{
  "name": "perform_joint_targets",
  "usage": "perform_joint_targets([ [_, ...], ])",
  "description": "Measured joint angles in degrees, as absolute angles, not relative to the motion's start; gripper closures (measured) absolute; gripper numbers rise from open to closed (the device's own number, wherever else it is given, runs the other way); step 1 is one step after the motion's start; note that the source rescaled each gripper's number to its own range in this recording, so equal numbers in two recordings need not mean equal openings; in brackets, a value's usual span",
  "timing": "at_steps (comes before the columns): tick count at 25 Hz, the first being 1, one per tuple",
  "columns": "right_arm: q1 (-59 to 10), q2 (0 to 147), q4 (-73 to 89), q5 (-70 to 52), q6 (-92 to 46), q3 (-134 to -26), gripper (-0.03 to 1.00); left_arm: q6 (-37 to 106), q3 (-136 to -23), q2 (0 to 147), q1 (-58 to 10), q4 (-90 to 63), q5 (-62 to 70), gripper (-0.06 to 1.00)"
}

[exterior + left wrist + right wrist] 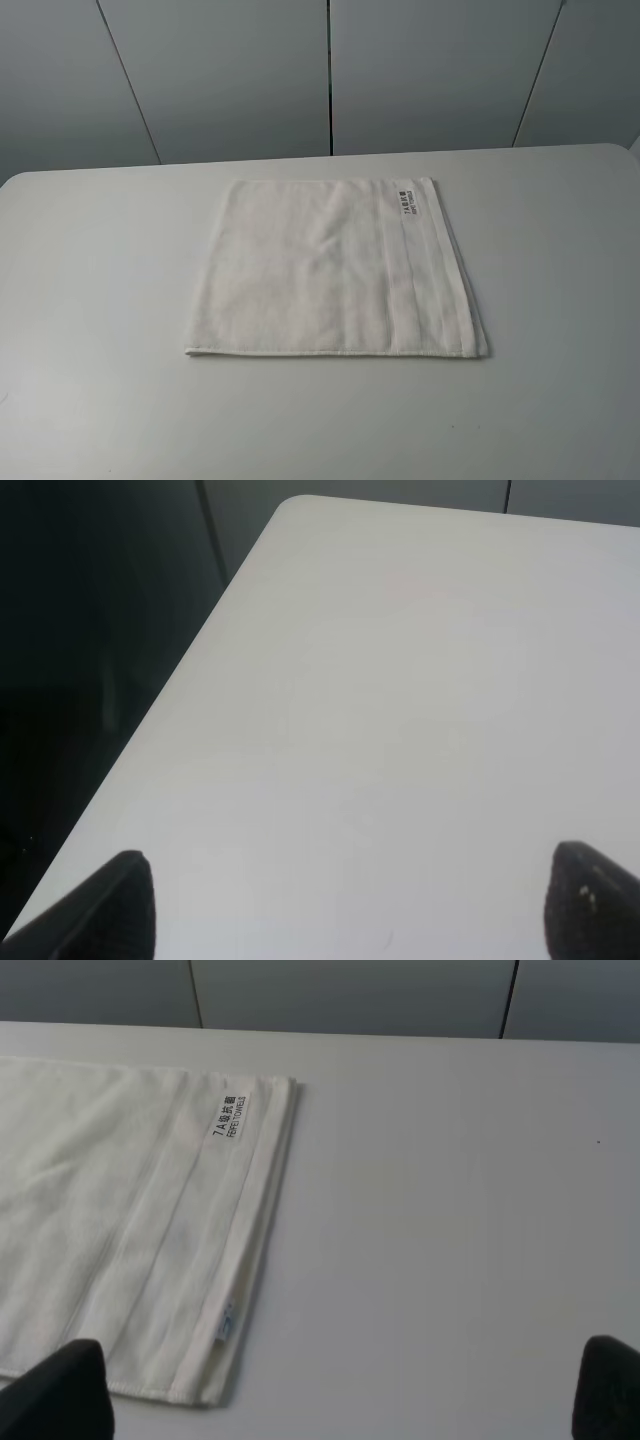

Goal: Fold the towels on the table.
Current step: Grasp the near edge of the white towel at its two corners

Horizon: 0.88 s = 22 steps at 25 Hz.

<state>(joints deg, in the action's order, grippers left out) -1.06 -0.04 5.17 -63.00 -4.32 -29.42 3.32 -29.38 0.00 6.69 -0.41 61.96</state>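
Note:
A white terry towel lies flat in the middle of the white table, its woven band and dark-printed label along the right edge. Neither arm shows in the high view. In the right wrist view the towel lies ahead with its label visible, and my right gripper stands open above the table near the towel's near right corner. My left gripper is open over bare table near its left edge, with no towel in that view.
Grey wall panels stand behind the table. The table's rounded far left corner and left edge show in the left wrist view, with dark floor beyond.

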Motion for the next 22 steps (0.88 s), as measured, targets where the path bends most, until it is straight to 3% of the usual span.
perform_joint_targets([
  [22,-1.06,-0.04,6.91,-62.87,-2.63,-29.42,-0.03,3.32,-29.38,0.0,5.58,-0.41,61.96,-0.06],
])
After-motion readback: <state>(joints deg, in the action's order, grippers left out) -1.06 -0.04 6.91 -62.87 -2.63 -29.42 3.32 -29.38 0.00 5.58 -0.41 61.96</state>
